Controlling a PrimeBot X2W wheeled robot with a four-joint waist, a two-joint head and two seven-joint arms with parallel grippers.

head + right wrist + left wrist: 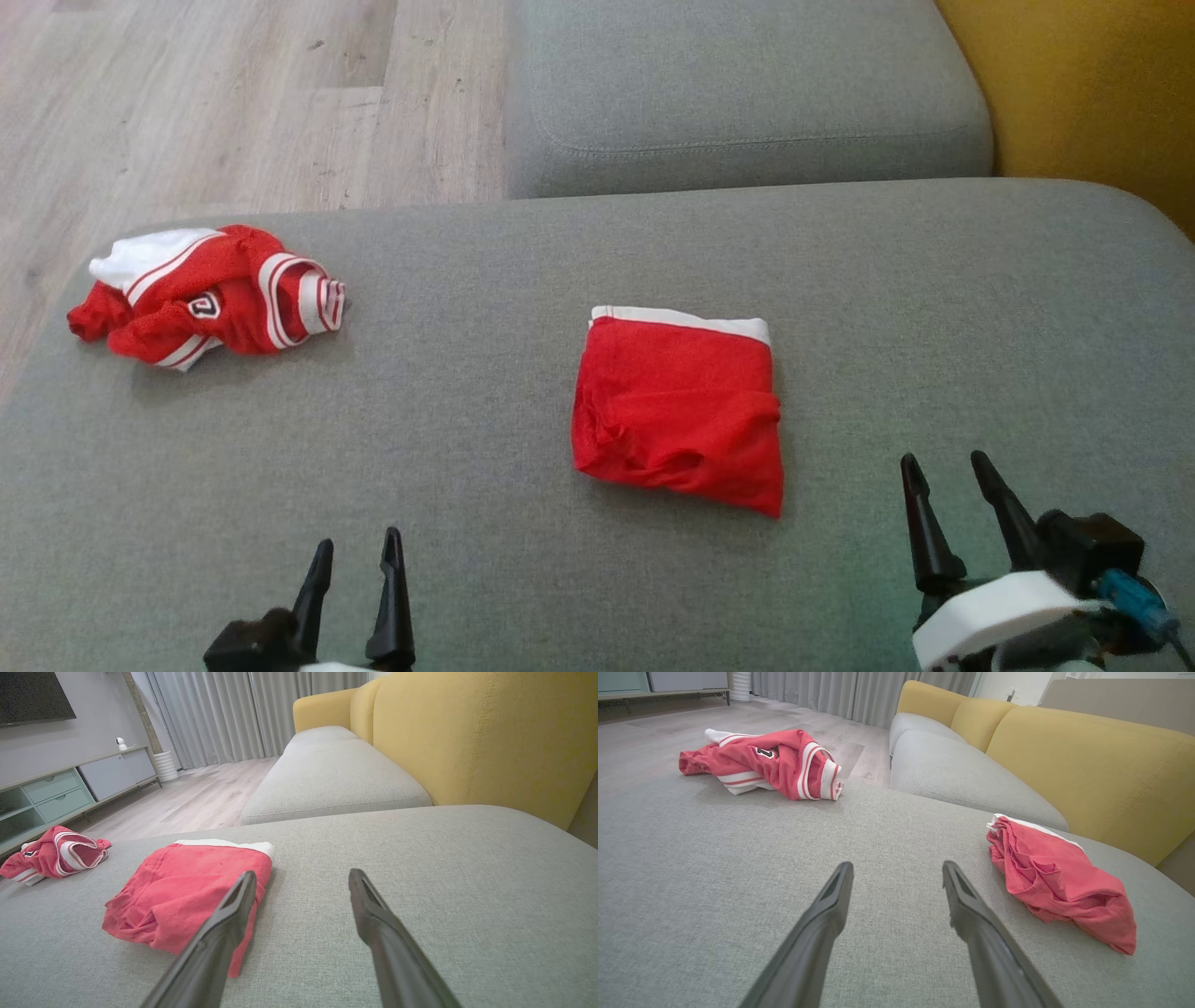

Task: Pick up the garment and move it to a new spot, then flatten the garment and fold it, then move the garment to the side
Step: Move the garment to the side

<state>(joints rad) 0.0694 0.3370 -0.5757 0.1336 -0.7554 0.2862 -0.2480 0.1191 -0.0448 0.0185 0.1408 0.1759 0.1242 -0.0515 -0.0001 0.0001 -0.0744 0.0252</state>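
A red garment with a white waistband lies folded into a square [680, 409] [1057, 882] [187, 891] in the middle of the grey cushion [467, 420]. My left gripper [357, 549] [896, 870] hovers open at the near edge, left of the garment, with nothing between its fingers. My right gripper [943, 462] [302, 877] stands open just right of the garment's near corner, also holding nothing. Its left finger [224, 924] overlaps the garment's edge in the right wrist view.
A crumpled red and white striped garment [201, 297] [761, 763] [51, 854] lies at the cushion's far left corner. A second grey seat cushion [747, 93] and a yellow backrest [1083, 93] stand beyond. Wooden floor [233, 93] lies left, with a low cabinet [70, 793].
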